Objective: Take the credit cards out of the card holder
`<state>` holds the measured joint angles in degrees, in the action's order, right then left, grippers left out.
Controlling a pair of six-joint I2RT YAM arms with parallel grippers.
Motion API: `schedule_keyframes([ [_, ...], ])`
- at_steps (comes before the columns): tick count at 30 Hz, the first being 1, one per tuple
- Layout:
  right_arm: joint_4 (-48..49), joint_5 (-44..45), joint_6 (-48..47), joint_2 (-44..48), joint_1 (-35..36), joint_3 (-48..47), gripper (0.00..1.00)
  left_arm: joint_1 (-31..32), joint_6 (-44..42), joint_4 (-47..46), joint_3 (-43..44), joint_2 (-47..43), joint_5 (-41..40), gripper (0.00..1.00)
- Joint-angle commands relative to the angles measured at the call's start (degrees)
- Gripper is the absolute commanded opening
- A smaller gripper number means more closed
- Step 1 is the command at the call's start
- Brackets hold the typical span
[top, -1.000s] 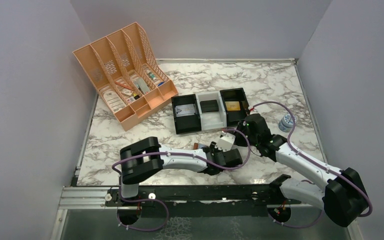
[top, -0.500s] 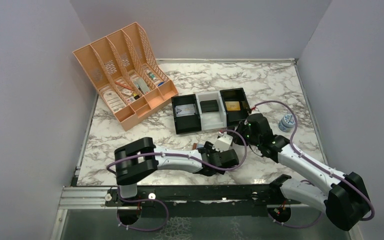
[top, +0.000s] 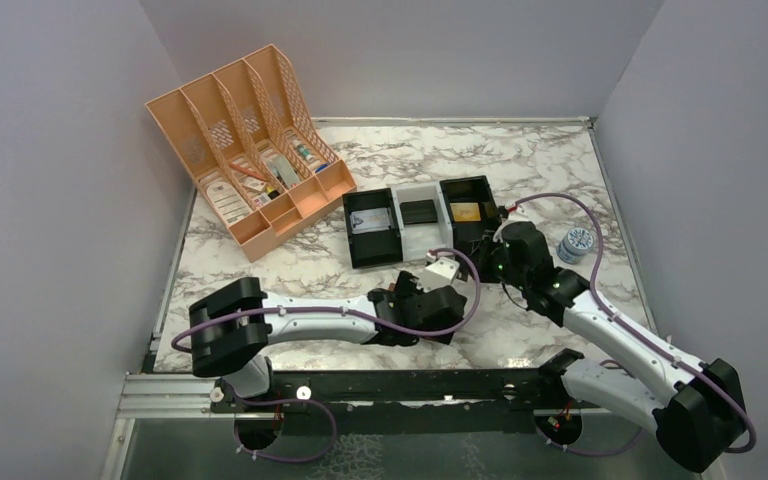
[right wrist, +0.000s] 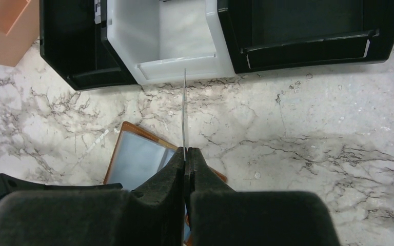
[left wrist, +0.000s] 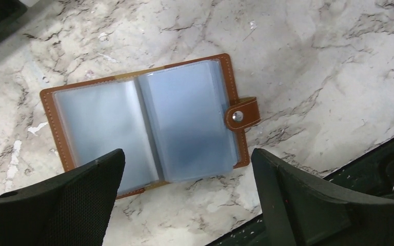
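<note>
**Card pinched out: get it clear of the holder and put down**

The card holder [left wrist: 143, 125] lies spread open and flat on the marble surface [left wrist: 313, 61], snap tab out to one side. The left end effector [left wrist: 187, 164] hangs right above it, fingers wide apart, touching nothing. The right end effector [right wrist: 185, 154] is over the holder's far edge, fingers pressed together on one thin card [right wrist: 184, 107]. The card shows edge-on and points away from the holder toward the white tray [right wrist: 177, 72].

The pockets look pale and blurred, so I cannot tell whether more cards sit inside.

Judged step: carry the held card off and release it.
- Hold the pinch firm. The grip takes only the card's near end, so a fast swing could twist it loose.
- Move it well away from the holder before letting go, so it does not land back on the pockets.
- Tip it flat and low before release; dropped on edge it may skid.
- The left end effector could come down and pin one brown edge, which would stop the holder sliding or folding shut on the next pull.
</note>
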<state>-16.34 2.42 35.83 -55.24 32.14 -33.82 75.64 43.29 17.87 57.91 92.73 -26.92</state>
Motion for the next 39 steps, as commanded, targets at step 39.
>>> schedule_keyframes([
  [39,17.8,-6.3,-25.3,-5.2,-0.1,-5.7,0.01,-44.0,-22.1,14.4,-7.3,-32.1,5.3,0.99],
])
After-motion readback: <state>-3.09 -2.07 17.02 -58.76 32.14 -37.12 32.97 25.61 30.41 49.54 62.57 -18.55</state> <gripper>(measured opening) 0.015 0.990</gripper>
